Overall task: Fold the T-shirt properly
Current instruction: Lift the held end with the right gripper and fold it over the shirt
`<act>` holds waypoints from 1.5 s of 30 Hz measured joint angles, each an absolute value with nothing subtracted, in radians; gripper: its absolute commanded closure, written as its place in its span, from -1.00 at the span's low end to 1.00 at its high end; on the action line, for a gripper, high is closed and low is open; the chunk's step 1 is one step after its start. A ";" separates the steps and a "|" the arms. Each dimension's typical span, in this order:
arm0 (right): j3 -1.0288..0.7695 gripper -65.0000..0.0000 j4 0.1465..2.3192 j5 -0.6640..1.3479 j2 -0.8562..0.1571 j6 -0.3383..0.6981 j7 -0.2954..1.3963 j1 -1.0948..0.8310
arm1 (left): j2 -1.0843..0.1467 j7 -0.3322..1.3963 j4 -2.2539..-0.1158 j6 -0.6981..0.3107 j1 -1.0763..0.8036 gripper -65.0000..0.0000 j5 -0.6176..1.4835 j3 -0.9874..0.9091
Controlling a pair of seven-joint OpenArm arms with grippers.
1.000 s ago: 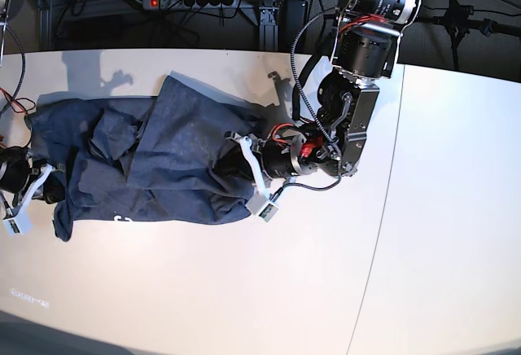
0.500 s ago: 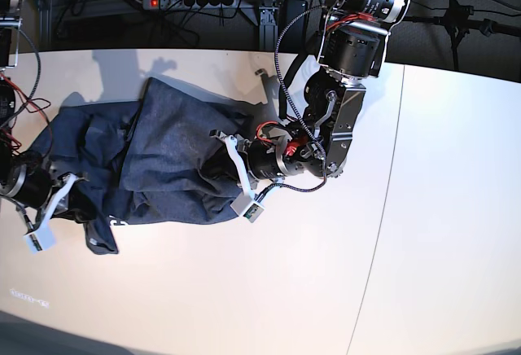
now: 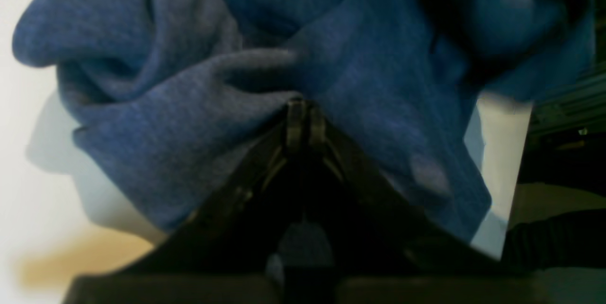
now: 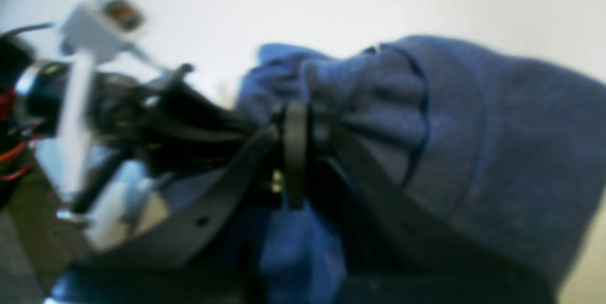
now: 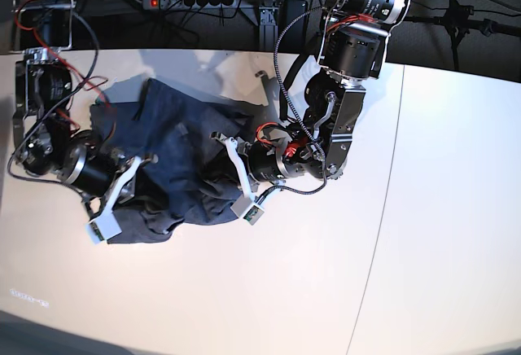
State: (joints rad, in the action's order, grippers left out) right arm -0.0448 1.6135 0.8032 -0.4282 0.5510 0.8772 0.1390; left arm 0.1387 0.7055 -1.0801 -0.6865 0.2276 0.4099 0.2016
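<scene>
Scanning the base view from its left edge: the right gripper (image 5: 134, 177) sits at the left margin of the T-shirt (image 5: 183, 159), jaws pinched closed on a gathered wad of fabric. The right wrist view confirms it, with pleated cloth and what looks like a hem seam bunching out from between the closed fingertips (image 4: 296, 152). That view is blurred, so which part of the garment is caught cannot be told.

T-shirt itself: dark blue-grey, in a crumpled heap partly lifted off the white bench (image 5: 326, 290) by the two grippers, the right one carrying its side across toward the left one, layers overlapping irregularly. No lettering, collar or sleeve can be picked out.

Right of the T-shirt: the left gripper (image 5: 230, 168) is also clamped closed on fabric at the heap's right margin; in the left wrist view the cloth (image 3: 199, 119) is drawn into folds that converge on the closed tips.

Risks, as judgement:
- Both grips hold bunched wads, probably several layers; any pull could drag hidden layers along and leave a skewed fold.
- The grippers stand near each other across the heap, so cloth between them is slack; it may crease further rather than flatten.
- Thick wads can slip out of closed jaws under tension.
- Left arm cabling (image 5: 285, 62) hangs just beside the T-shirt's far edge; snagging is possible.
</scene>
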 measured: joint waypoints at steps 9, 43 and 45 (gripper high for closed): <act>0.091 1.00 1.649 0.746 -0.349 0.551 0.860 0.088 | 0.094 0.810 -1.080 -0.687 0.284 1.00 0.555 0.181; 0.603 -0.19 1.648 0.106 -0.344 0.551 0.685 0.208 | -0.314 0.936 -1.251 -0.688 0.319 1.00 0.790 0.073; 0.641 -0.24 1.647 0.045 -0.347 0.551 0.685 0.218 | -0.325 0.936 -1.251 -0.688 0.319 1.00 0.794 0.073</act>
State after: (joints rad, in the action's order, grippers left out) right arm 0.6411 1.6474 0.0448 -0.3470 0.5507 0.6846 0.2176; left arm -0.3248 0.9360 -1.2510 -0.6876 0.3195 0.7937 0.0727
